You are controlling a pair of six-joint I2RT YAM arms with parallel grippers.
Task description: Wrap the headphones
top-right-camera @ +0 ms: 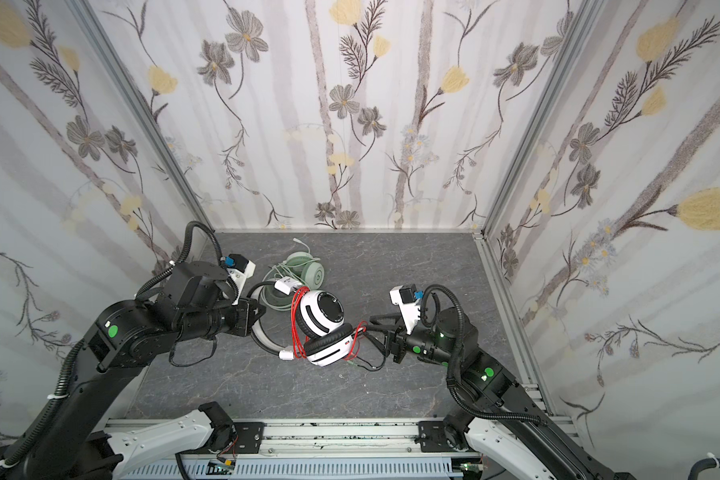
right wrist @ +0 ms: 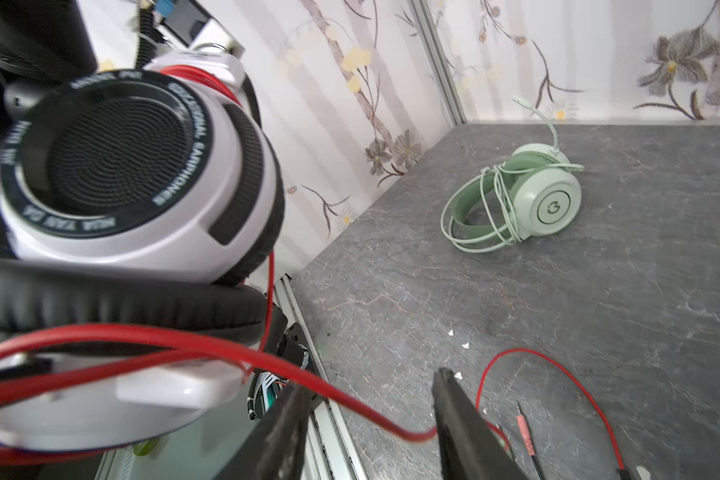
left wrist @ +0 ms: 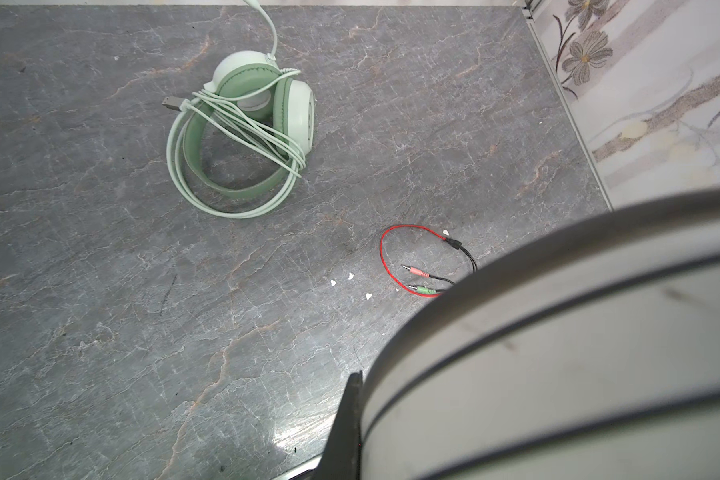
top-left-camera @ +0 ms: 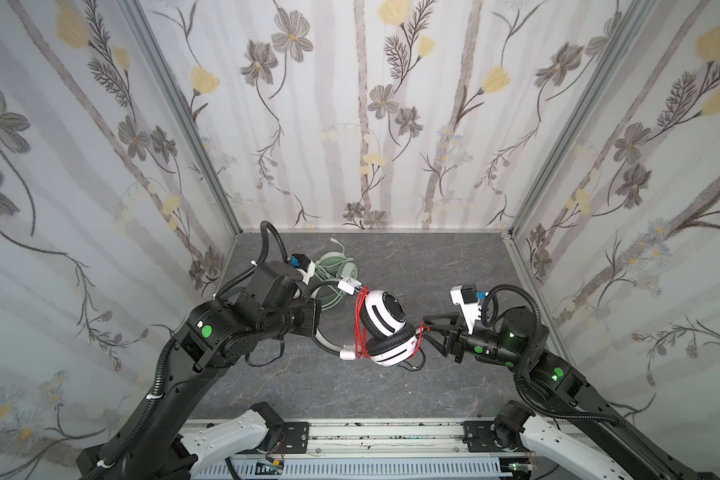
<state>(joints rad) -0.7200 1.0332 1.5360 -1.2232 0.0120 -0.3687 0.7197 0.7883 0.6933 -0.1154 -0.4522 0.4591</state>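
So the white headset is up off the table, roughly mid-scene, with its red cord looped several times around the band next to the cups. The left gripper is clenched on the headband, which fills its wrist view. The right gripper sits just beside the lower cup with its jaws apart. In the right wrist view the cord runs loose through the gap rather than being pinched. The tail end with the plugs lies on the table underneath.

What worries me: with nothing pinching that cord, the last loop has no tension, so it could slacken and slide off over the cups. The tail isn't tucked anywhere I can see, so my guess is the wraps loosen as soon as the headset gets set down. A re-grab could also catch a wrapped loop instead of the free end and drag turns off.

The green headset lies at the back left of the table, its cord already wound around it, near the left arm but apart from the white one. A few white crumbs are scattered by the plugs. The flowery walls box everything in. Only the hanging headset itself crowds the way down to that tail.
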